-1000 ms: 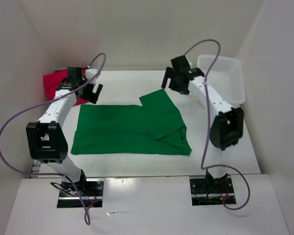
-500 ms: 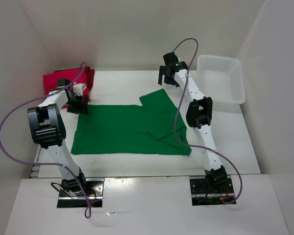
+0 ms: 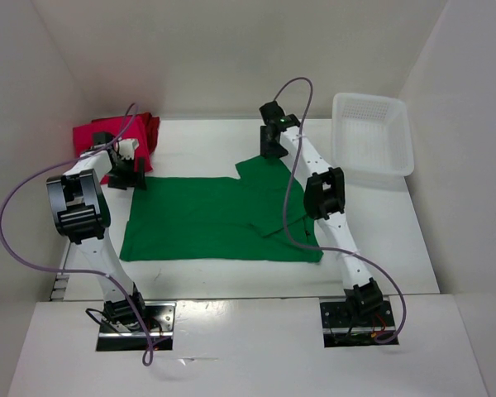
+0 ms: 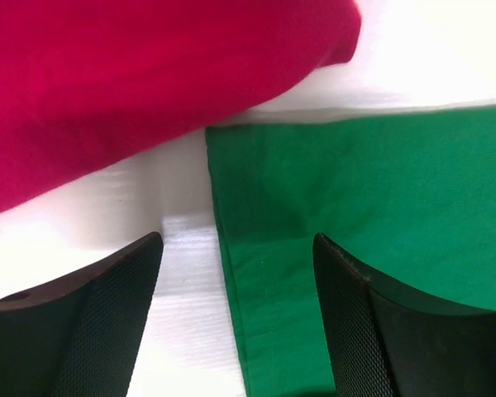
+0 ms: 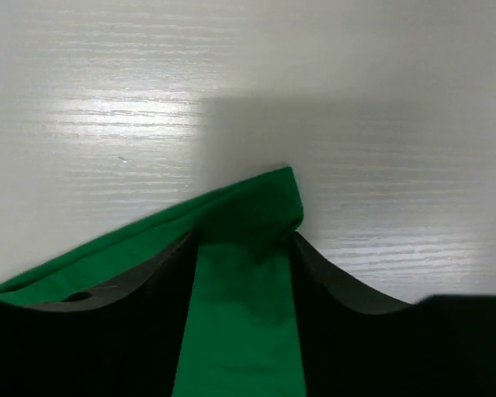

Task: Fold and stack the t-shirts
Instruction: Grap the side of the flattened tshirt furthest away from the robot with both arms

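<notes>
The white table (image 3: pixel 380 240) sits inside a white-walled booth and carries everything else. A green short-sleeved cloth t-shirt (image 3: pixel 207 219) lies spread flat across its middle. One sleeve points toward the far edge, and a fold of cloth is turned over on the part nearest the near right corner.

A white perforated plastic basket (image 3: pixel 372 171) stands in the far right corner, apart from the shirt. In the far left corner lies a heap of crimson and darker red soft cloth (image 3: pixel 95 136), and its near edge comes close beside the green shirt's far left corner.

The left arm (image 3: pixel 81 211), white with black joints, bends up along the left edge. The right arm (image 3: pixel 326 194) stretches out over the shirt toward the far edge.

The left claw (image 3: pixel 131 175) is low over the green shirt's far left corner. In its wrist view the left claw (image 4: pixel 236 248) is spread wide. The shirt's (image 4: pixel 380 215) hemmed edge runs between the fingers, and the crimson cloth (image 4: pixel 132 74) lies just beyond.

The right claw (image 3: pixel 270 147) is at the tip of the far sleeve. In its wrist view the right claw (image 5: pixel 241 240) is partly spread. A band of the green cloth (image 5: pixel 240 331) fills the gap and is rumpled at the tip, with no firm pinch to be seen.
</notes>
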